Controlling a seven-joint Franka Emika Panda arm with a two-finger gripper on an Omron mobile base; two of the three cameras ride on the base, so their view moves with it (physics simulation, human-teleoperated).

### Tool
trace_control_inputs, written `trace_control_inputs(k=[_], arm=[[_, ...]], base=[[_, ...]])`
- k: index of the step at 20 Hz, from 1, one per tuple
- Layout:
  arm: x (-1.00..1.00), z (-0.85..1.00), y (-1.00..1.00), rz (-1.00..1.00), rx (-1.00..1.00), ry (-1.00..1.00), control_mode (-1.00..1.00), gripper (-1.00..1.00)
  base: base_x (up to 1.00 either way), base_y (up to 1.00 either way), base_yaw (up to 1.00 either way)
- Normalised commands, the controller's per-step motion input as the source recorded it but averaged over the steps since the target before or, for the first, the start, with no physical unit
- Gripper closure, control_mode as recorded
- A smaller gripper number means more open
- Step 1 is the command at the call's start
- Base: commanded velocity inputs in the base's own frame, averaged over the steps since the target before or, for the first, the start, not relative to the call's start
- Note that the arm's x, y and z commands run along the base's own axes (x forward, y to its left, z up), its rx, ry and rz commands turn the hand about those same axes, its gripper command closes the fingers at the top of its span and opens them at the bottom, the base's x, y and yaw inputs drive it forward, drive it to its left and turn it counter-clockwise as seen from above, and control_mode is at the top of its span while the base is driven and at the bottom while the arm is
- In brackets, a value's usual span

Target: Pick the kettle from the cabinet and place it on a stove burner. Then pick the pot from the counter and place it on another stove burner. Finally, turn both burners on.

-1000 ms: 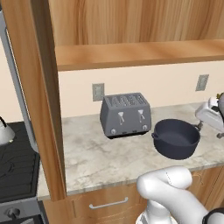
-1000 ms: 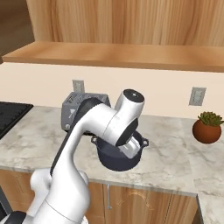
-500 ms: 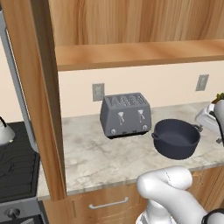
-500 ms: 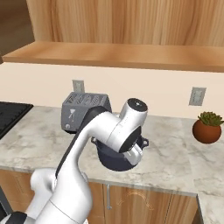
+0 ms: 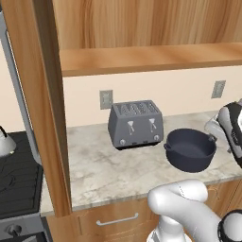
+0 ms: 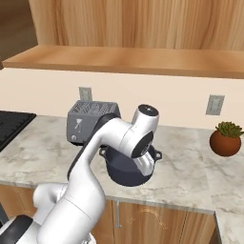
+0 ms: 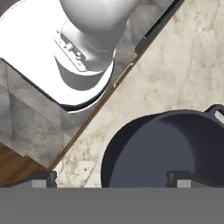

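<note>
Two dark fingertips of the gripper (image 7: pixel 111 179) stand wide apart at the bottom of the hand view, holding nothing, one over bare stone and the other over the hollow of the pot (image 7: pixel 170 153). In the right base view the hand (image 6: pixel 145 164) hangs just above the pot (image 6: pixel 125 167), low in the middle of the frame; whether it touches the rim is hard to tell. The pot (image 5: pixel 190 150) sits at right of centre in the left base view, on the counter (image 5: pixel 108 172), just beside the toaster (image 5: pixel 135 124). The kettle (image 5: pixel 4 142) shows at the far left edge, apparently already on the stove (image 5: pixel 16 182).

My judgement: the step in hand is gripping the pot. To do it well, lower straight so the near wall passes between the fingers, then close firmly on the rim; a grip off-centre may tip the pot when lifted.
</note>
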Motion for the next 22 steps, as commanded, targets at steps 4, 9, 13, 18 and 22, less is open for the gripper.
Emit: trace_control_inputs(k=[4,9,13,18,22], arm=[[0.20,-0.34,-0.13,-0.08,0.00,0.07,-1.00,-1.00],[0.25,-0.38,-0.11,-0.08,0.00,0.12,-1.00,-1.00],[0.35,-0.36,-0.06,-0.11,0.00,0.09,-1.00,-1.00],[0.40,-0.28,-0.04,-0.12,0.00,0.11,-1.00,-1.00],[0.37,-0.28,-0.01,-0.11,0.00,0.12,-1.00,-1.00]], base=[[0.00,0.00,0.00],[0.00,0.00,0.00],[0.00,0.00,0.00],[0.00,0.00,0.00],[0.00,0.00,0.00]])
